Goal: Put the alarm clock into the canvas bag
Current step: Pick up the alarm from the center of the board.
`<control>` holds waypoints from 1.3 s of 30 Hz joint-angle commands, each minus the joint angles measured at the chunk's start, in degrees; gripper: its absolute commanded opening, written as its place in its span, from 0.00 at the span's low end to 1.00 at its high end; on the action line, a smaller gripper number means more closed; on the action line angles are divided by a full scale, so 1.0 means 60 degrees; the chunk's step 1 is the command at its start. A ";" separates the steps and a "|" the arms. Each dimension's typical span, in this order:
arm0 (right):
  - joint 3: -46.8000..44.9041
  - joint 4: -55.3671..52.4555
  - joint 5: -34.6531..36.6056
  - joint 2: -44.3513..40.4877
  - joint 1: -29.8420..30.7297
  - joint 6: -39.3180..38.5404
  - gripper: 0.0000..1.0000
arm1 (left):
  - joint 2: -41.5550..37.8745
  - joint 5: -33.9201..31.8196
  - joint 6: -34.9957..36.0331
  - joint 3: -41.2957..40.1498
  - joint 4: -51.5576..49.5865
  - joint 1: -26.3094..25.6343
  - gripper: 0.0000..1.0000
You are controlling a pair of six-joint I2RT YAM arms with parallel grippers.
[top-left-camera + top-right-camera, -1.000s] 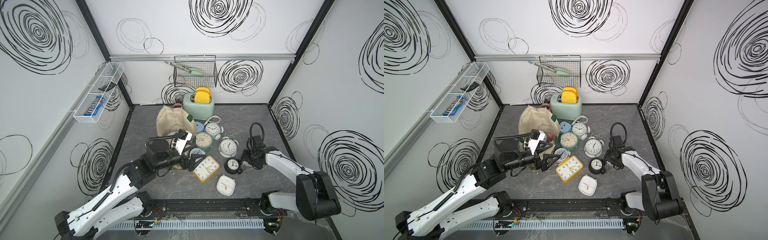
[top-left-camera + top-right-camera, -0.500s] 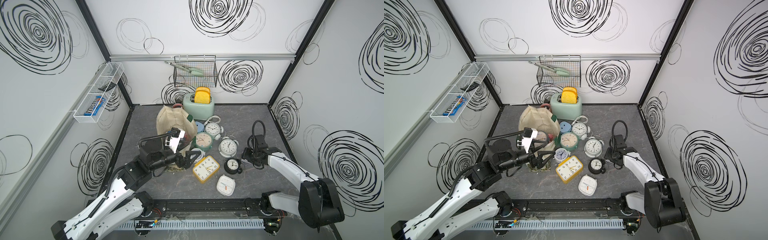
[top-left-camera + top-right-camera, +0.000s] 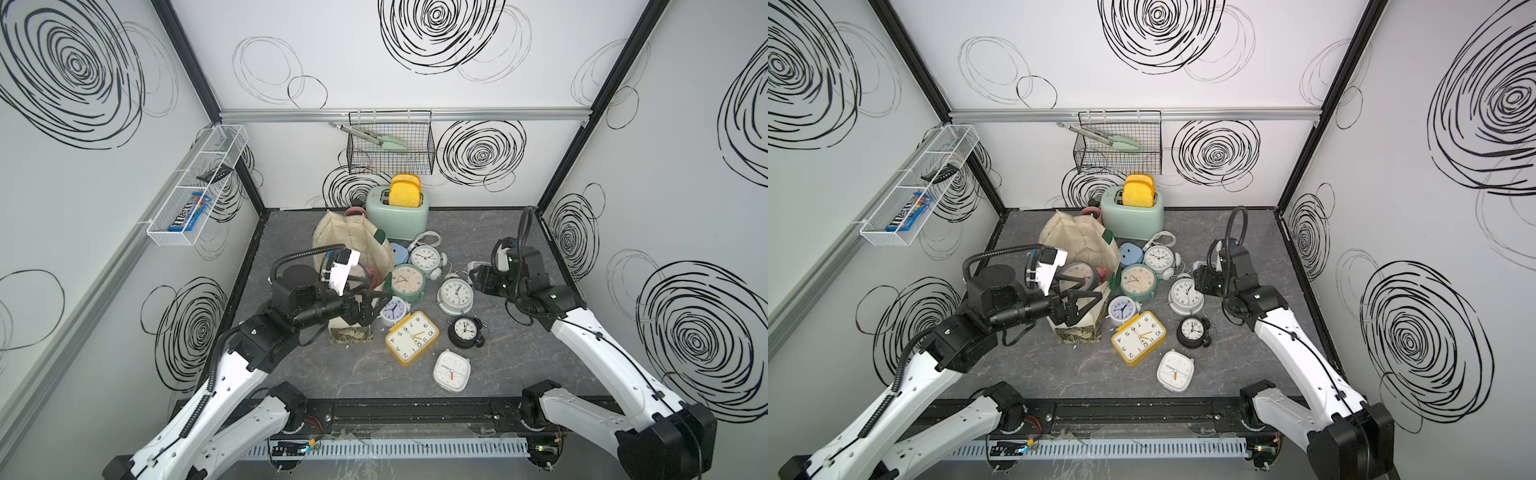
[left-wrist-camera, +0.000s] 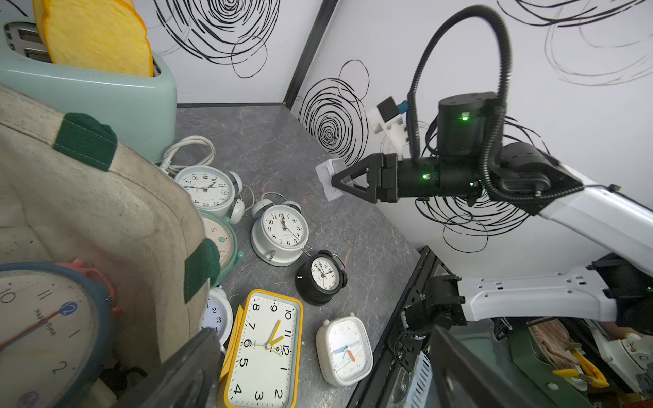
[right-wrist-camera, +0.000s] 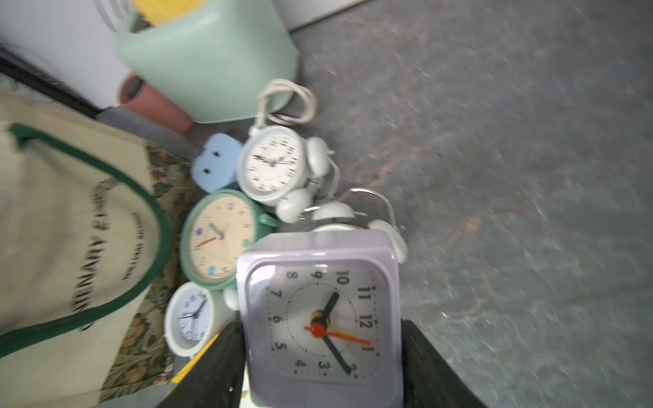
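**Gripping a square clock, bag not yet reached**

The right end effector (image 4: 337,182) clamps a pale lilac alarm clock (image 5: 319,318) by its sides. The case is glossy plastic, square with rounded corners. The canvas bag (image 3: 353,245), soft slumping cream cloth, sits well apart from it, beyond round twin-bell clocks (image 3: 455,293) and just beside the wide-open left end effector (image 3: 376,309). Carrying over and dropping in remain, though a blue-rimmed clock (image 4: 46,328) already lies inside.

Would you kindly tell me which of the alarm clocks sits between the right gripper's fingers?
The small lilac-white square clock, gripped by the right gripper; the others lie on the table or in the canvas bag.
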 commanded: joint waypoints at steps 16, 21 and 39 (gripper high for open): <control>0.0168 0.5491 -0.1307 0.0430 0.3158 -0.5827 0.30 | 0.2541 0.0149 0.0166 0.3917 -0.2137 0.1551 0.97; -0.0544 0.6185 -0.1973 -0.0033 0.3487 -0.6559 0.31 | 0.3232 0.0232 0.0366 0.4318 -0.2480 0.1228 0.98; -0.0376 0.5839 -0.1885 0.0077 0.3955 -0.6969 0.31 | 0.4829 -0.0229 0.0577 0.4985 -0.2501 -0.0794 0.71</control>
